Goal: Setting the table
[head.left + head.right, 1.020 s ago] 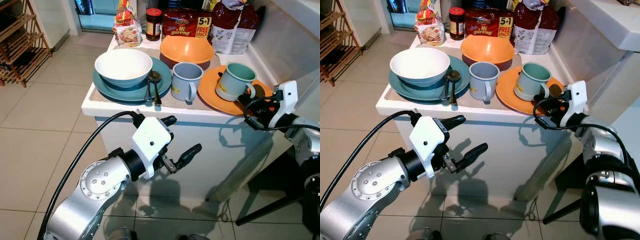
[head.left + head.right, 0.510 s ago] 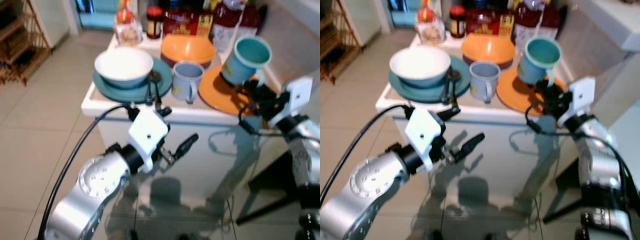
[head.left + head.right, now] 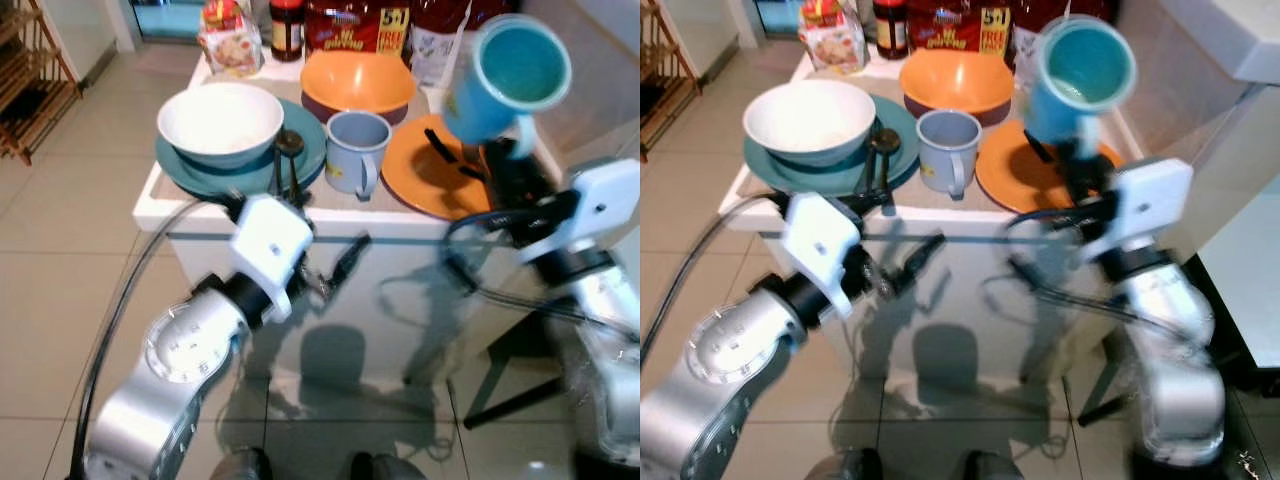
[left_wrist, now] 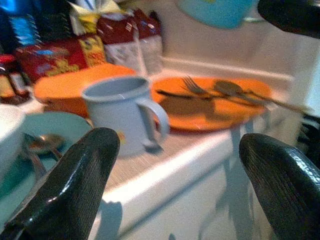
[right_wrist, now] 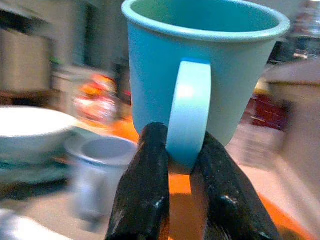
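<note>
Pinching teal mug point(image 3: 505, 82) aloft, right gripper point(image 5: 175, 160)

A teal mug point(image 5: 202, 75) with a paler mint handle sits pinched between the black fingers point(image 5: 142, 195) of the right gripper point(image 5: 175, 167), above an orange plate point(image 3: 430, 180). On the white counter point(image 3: 200, 215): a white bowl point(image 3: 220, 122) on a teal-blue plate point(image 3: 310, 150), a grey-blue mug point(image 3: 355, 150), an orange bowl point(image 3: 357, 85) — and red snack packets point(image 3: 355, 25) behind. The left gripper point(image 4: 185, 165) shows glossy black fingers on a silver-and-white arm point(image 3: 190, 345).
</note>
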Controlling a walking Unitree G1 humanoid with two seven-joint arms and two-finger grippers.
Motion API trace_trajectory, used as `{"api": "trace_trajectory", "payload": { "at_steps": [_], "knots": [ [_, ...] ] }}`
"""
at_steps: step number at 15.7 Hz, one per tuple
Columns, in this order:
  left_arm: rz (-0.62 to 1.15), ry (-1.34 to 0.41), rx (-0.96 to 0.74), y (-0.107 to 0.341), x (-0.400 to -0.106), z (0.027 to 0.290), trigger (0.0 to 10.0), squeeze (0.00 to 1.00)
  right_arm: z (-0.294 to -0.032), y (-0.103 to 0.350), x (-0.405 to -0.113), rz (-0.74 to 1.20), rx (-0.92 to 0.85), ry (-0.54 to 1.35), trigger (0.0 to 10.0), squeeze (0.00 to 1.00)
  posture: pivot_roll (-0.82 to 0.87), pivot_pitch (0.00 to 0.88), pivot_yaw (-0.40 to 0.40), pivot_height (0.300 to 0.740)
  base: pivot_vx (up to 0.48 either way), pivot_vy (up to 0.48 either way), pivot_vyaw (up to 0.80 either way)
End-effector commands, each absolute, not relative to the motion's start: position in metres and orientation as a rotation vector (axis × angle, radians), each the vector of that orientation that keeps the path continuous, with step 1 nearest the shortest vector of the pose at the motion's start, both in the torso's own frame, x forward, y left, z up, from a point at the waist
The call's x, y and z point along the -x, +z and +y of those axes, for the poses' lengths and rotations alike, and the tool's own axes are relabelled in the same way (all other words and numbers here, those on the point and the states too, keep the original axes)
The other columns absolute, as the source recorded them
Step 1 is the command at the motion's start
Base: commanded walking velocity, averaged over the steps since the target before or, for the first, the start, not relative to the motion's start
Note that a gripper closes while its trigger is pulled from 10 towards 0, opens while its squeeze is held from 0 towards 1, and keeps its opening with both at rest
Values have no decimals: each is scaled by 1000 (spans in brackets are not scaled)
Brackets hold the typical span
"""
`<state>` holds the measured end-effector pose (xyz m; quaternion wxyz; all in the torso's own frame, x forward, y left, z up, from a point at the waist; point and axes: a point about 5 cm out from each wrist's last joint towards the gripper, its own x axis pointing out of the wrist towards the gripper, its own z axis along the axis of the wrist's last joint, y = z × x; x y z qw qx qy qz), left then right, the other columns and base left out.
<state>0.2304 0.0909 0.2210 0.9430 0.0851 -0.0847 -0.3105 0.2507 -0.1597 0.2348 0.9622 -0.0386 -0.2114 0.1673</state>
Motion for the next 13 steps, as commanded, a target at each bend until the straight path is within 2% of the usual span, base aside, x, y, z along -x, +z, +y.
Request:
{"api": "trace_trajectory", "payload": {
  "at_steps": [1, 4, 13],
  "knots": [
    [-190, -618, -165, 224, -230, 93, 10000, 0, -148, 236, -244, -409, 42, 369, 10000, 0, -11, 181, -34, 740, 0, 0, 0],
    [-188, -612, -163, 223, -227, 93, 10000, 0, -136, 226, -236, -348, 39, 419, 10000, 0, -8, 192, -41, 740, 0, 0, -800],
    [-219, -611, -137, 227, -223, 94, 10000, 0, -129, 226, -225, -294, 75, 469, 10000, 0, -15, 203, -46, 740, 0, 0, -800]
  ]
}}
